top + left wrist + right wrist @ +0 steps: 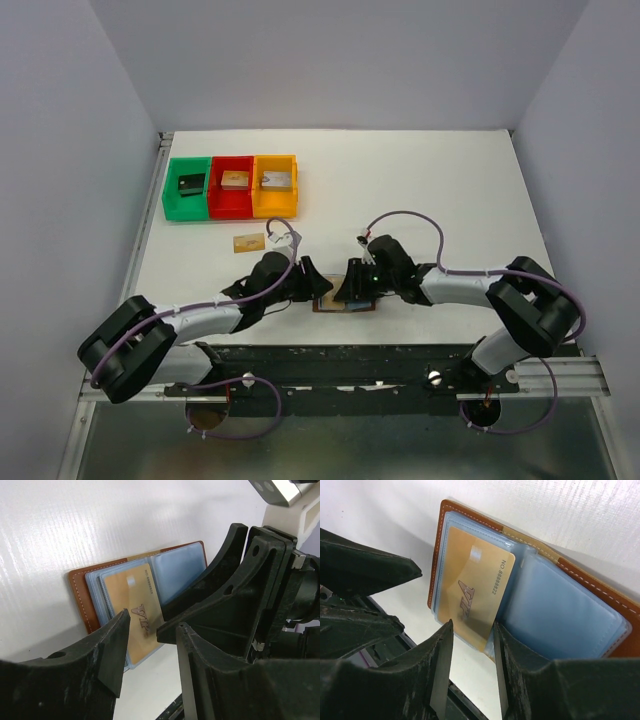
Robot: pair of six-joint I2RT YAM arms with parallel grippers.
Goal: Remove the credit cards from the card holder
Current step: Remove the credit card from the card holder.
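Top view shows the white table (450,200) with the open brown leather bifold card holder (352,308) at its near edge, between both arms. Wrist cams add detail: left gripper (149,630) half open, right gripper (472,630) unclenched, astride a tan-gold credit card (470,580) sticking out of its pocket.

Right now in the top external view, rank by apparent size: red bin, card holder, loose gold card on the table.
1. red bin
2. card holder, mostly hidden; its visible strip is wider than the card, but its place against the bin is unsure
3. loose gold card, clearly smallest
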